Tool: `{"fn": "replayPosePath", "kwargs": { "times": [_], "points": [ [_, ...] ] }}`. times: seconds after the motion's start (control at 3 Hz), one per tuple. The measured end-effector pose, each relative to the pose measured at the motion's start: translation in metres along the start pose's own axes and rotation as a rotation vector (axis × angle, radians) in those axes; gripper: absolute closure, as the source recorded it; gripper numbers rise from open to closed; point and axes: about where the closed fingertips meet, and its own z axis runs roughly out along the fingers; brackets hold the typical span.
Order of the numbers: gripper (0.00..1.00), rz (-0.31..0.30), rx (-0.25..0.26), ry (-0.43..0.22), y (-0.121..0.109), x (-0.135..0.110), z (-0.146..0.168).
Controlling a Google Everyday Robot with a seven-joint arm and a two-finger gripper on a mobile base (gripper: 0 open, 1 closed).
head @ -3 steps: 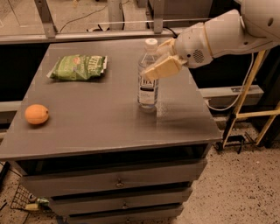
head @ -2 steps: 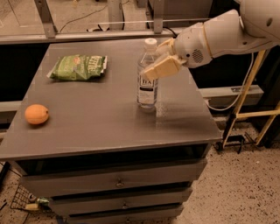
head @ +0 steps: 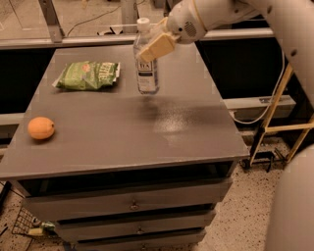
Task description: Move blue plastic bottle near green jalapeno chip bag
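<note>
Clear plastic bottle (head: 147, 81) w/ matt tan hand (head: 153, 46) gripping its neck; crinkly glossy chip bag (head: 87, 75); matt grey tabletop (head: 176, 132).

One camera only: it is looking down from above and in front of the grey tabletop (head: 186, 122), facing its far edge, near enough that the tabletop is filling most of the frame, with drawer fronts (head: 132, 203) showing below. The arm (head: 221, 14) is showing at upper right; the end effector (head: 154, 46) is sitting upper centre, clasping the blue plastic bottle (head: 147, 73).
</note>
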Motion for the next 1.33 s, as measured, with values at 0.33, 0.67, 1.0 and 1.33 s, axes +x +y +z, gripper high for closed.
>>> {"fn": "replayPosePath", "kwargs": {
  "times": [0.33,0.67,1.0,1.33],
  "points": [
    [1.0,-0.015,0.014,0.013,-0.024,-0.021,0.018],
    [1.0,0.018,0.072,0.001,-0.037,-0.034,0.024],
    [1.0,0.088,0.103,-0.016,-0.041,-0.025,0.047],
    [1.0,0.149,0.116,-0.037,-0.042,-0.011,0.067]
  ]
}}
